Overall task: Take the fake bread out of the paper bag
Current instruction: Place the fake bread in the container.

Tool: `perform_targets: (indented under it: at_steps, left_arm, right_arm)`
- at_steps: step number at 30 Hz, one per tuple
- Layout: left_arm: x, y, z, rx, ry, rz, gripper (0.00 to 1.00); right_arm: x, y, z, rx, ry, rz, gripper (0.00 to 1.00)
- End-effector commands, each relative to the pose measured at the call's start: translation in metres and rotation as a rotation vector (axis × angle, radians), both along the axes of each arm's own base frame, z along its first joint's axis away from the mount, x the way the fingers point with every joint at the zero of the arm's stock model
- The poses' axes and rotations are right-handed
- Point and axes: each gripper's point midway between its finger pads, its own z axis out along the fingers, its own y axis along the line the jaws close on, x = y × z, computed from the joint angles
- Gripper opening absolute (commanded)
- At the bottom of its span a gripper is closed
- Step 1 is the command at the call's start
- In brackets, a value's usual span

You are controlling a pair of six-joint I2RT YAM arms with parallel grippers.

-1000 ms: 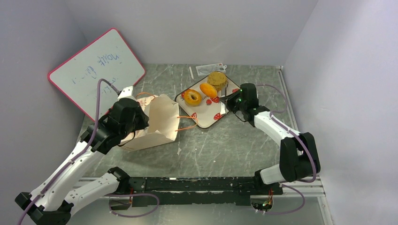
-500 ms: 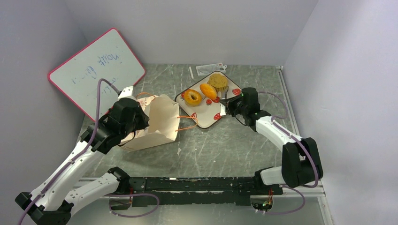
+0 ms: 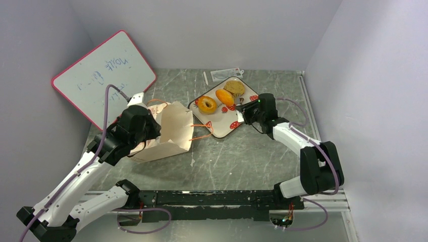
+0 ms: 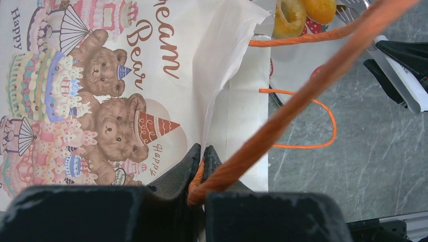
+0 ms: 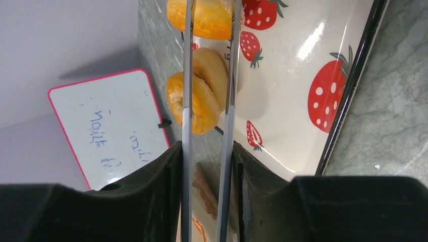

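Left gripper: jaws shut tight on the orange cord handle of the paper bag. The bag is cream-white with a bear print and lies on its side beside the strawberry-print tray.
Right gripper: holding metal tongs, blades slightly apart over the tray.
On the tray: golden ring doughnut, seen between the blades; orange oval bun at the tips; rough tan bun farthest away.

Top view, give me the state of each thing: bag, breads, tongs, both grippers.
paper bag: on its side, mouth toward tray
doughnut: on tray
orange bun: on tray
tan bun: on tray
left gripper: shut on bag's handle
right gripper: partly open, holding tongs
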Motion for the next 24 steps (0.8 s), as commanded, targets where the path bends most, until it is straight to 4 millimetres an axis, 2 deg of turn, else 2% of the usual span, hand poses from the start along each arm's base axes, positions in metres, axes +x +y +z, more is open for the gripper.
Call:
perform_targets:
  at_steps: [1, 5, 11, 21, 24]
  left_arm:
    - [0.003, -0.005, 0.004, -0.020, -0.019, -0.020, 0.07]
    - [0.003, -0.005, 0.004, -0.021, -0.020, -0.020, 0.07]
    - [0.004, -0.005, 0.000, -0.010, -0.014, -0.023, 0.07]
    - [0.000, -0.014, -0.016, -0.032, 0.025, -0.058, 0.07]
    - [-0.001, -0.016, -0.020, -0.025, 0.036, -0.076, 0.07]
  right_arm:
    - [0.015, 0.001, 0.018, 0.016, -0.076, -0.003, 0.40]
    - [0.015, 0.000, 0.020, 0.004, -0.083, 0.003, 0.42]
    - [0.010, -0.010, 0.040, -0.070, -0.125, 0.002, 0.44]
    - [-0.025, -0.022, 0.044, -0.136, -0.111, 0.034, 0.44]
    - [-0.036, -0.027, 0.054, -0.182, -0.136, 0.062, 0.44]
